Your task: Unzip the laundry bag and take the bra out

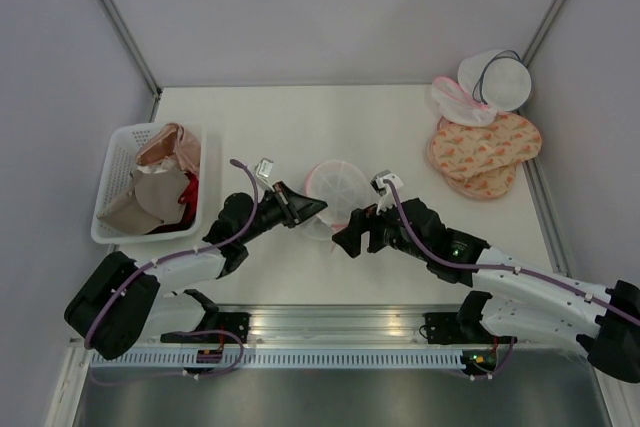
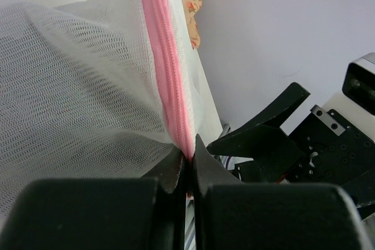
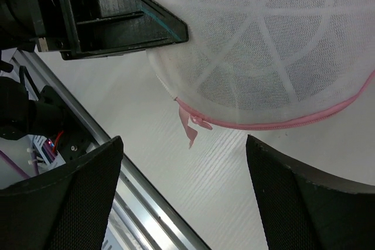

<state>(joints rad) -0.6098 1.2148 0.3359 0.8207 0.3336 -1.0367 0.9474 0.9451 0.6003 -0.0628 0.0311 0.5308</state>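
Top external view: one laundry bag [image 1: 335, 185] lies mid-table [image 1: 400, 117] between two grippers. The left gripper [image 1: 312, 209] meets its lower left edge, and the right gripper [image 1: 352, 237] sits at its lower right edge, its fingers too small to judge here. One basket [image 1: 112, 182] at left holds heaped garments [image 1: 160, 182] that partly hide one another. Upper right, one white round bag [image 1: 497, 82] overlaps peach bags [image 1: 485, 152], count unclear. Left wrist view: fingers [image 2: 173, 171] pressed together on the pink zipper [image 2: 167, 68] seam; nothing shows through the mesh. Right wrist view: fingers [image 3: 76, 197] wide apart, cut off by the frame, with one zipper pull [image 3: 191, 130] at the bag's lower rim.
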